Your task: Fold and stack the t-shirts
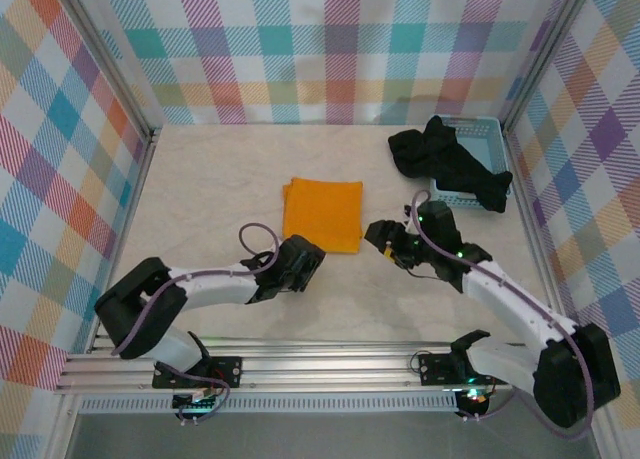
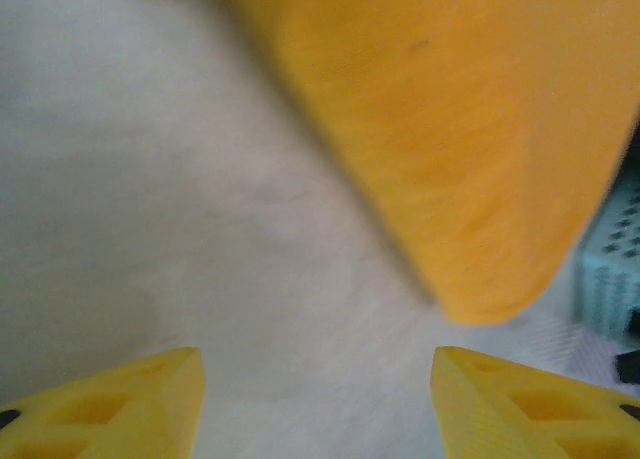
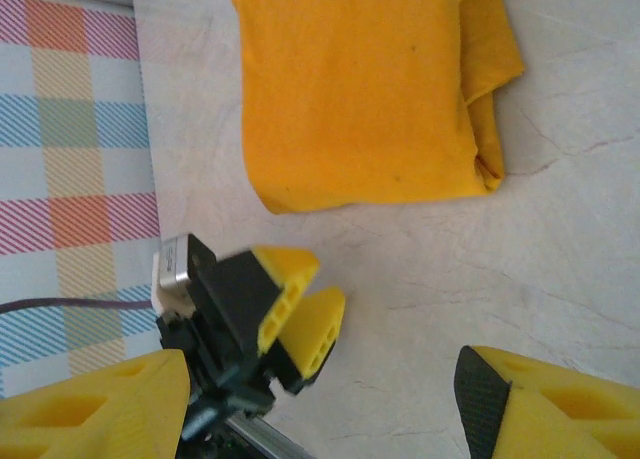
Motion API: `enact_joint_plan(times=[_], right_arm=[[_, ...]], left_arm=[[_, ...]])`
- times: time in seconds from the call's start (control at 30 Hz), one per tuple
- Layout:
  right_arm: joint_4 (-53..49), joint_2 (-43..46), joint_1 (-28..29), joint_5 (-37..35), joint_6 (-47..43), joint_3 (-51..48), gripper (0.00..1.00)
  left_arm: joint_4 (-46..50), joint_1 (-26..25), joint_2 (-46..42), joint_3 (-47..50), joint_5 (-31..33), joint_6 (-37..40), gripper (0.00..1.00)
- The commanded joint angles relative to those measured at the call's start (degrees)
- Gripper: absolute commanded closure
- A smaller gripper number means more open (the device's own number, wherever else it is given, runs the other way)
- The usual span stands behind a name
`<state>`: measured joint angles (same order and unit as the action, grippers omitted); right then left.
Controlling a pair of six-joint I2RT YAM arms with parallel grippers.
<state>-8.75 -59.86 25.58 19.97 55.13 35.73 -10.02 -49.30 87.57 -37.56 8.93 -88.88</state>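
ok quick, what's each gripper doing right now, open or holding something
left gripper: open, holding nothing
right gripper: open, holding nothing

Table (image 1: 200, 189) bare left of orange t-shirt (image 1: 322, 214); basket (image 1: 484, 131) far right

Matt orange cloth t-shirt (image 1: 322, 214); smooth marbled table (image 1: 205, 194); plastic basket (image 1: 482, 129)

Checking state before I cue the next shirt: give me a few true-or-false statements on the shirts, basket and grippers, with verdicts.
1. The orange t-shirt lies folded on the table. True.
2. The left gripper is holding the orange t-shirt. False: it is open and empty, with the shirt ahead of it.
3. The black t-shirts hang over the basket. True.
4. The right gripper is shut. False: its jaws stand open.
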Motion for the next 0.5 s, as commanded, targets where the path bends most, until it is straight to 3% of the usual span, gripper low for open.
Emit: enact_joint_plan(times=[0.0, 0.13, 0.2, 0.3, 0.37, 0.47], right_arm=[[3.8, 3.5, 0.1, -0.6, 2.1, 0.3, 0.29], [1.7, 5.8, 0.0, -0.6, 2.2, -0.2, 0.3], [1.5, 6.4, 0.0, -0.5, 2.5, -0.6, 0.3], [1.1, 7.1, 0.0, -0.3, 2.6, -0.8, 0.3], [-0.2, 7.6, 0.0, -0.7, 2.1, -0.2, 0.31], [-1.8, 8.6, 0.1, -1.4, 1.8, -0.1, 0.31]], left_arm=[[-11.3, 0.3, 4.7, -3.3, 4.6, -3.5, 0.38], [-16.2, 1.3, 9.5, -3.1, 7.0, -7.2, 0.38], [-16.2, 3.0, 12.4, -5.1, 4.9, -7.6, 0.39], [-16.2, 5.0, 16.5, -7.4, 3.8, -9.1, 0.45], [-17.9, 6.5, 18.2, -7.9, 4.1, -9.9, 0.61], [-19.1, 9.6, 18.7, -7.9, 4.7, -9.8, 1.0]])
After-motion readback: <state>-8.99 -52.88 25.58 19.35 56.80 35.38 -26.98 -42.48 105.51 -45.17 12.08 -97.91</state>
